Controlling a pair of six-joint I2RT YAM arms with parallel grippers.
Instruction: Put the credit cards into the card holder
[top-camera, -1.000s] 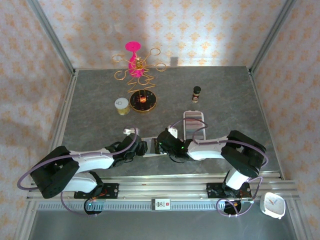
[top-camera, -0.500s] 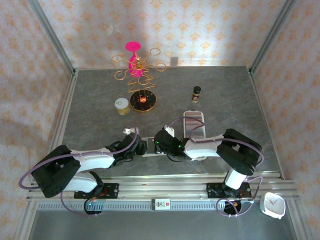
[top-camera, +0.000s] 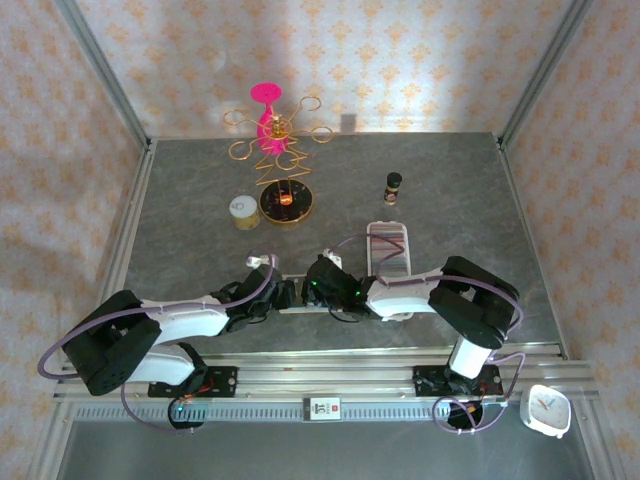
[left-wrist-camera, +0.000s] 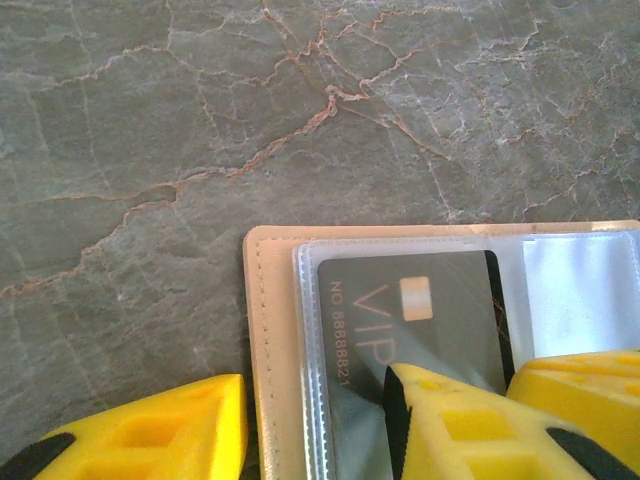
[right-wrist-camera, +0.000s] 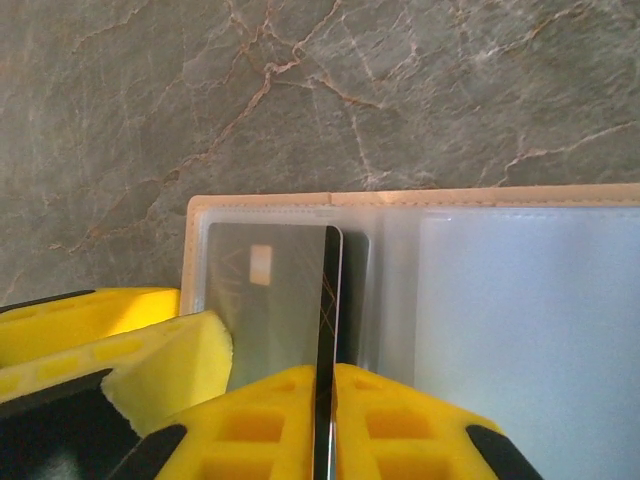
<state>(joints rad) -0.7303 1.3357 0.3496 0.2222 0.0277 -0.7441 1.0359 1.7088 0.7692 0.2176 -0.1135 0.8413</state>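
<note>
Near edge of the tabletop, about mid-width: card holder (right-wrist-camera: 450, 195) lies open and flat. My right gripper (right-wrist-camera: 325, 390) has its jaws closed on a dark card (right-wrist-camera: 330, 300), held by its protruding edge, the rest in the end sleeve. The card (left-wrist-camera: 410, 310) is marked VIP. My left gripper (left-wrist-camera: 300, 400) has its jaws parted, straddling the holder's leather edge, one finger (left-wrist-camera: 450, 420) on the sleeve, nothing clamped. Farther back, right of centre: more credit cards (top-camera: 388, 250) in a white tray (top-camera: 388, 225). Small bottle (top-camera: 393, 186) beyond.

Illumination is bright and even, from overhead. Glare whitens the clear sleeves (left-wrist-camera: 580, 290). The yellow fingers (left-wrist-camera: 150, 430) are slightly out of focus.
</note>
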